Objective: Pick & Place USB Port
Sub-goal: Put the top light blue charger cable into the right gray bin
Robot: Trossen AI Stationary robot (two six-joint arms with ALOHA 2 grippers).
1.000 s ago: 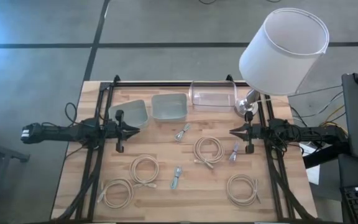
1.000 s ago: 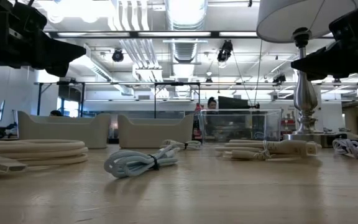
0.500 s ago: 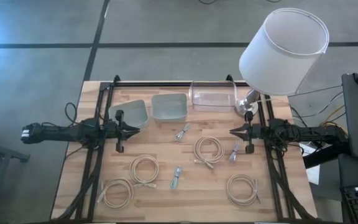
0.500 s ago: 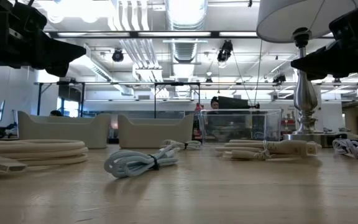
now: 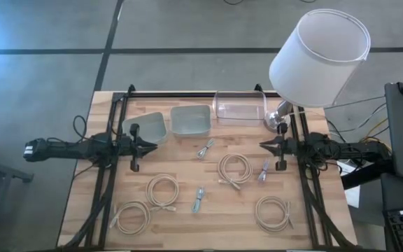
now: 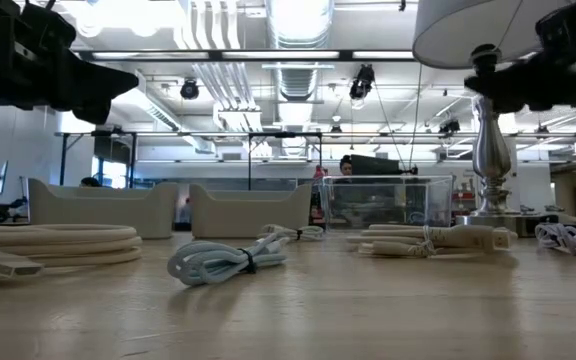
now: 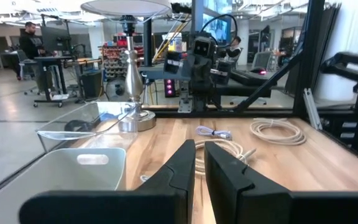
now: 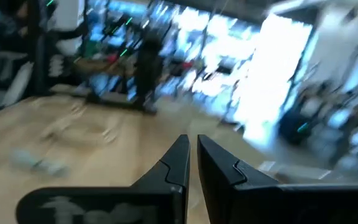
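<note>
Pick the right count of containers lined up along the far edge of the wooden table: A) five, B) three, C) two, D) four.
B: the high view shows a pale green plastic bin, a second pale green plastic bin and a clear plastic box in a row.

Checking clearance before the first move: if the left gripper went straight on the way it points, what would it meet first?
Probably nothing on the table: the left gripper, raised and empty, points across at the right gripper.
</note>
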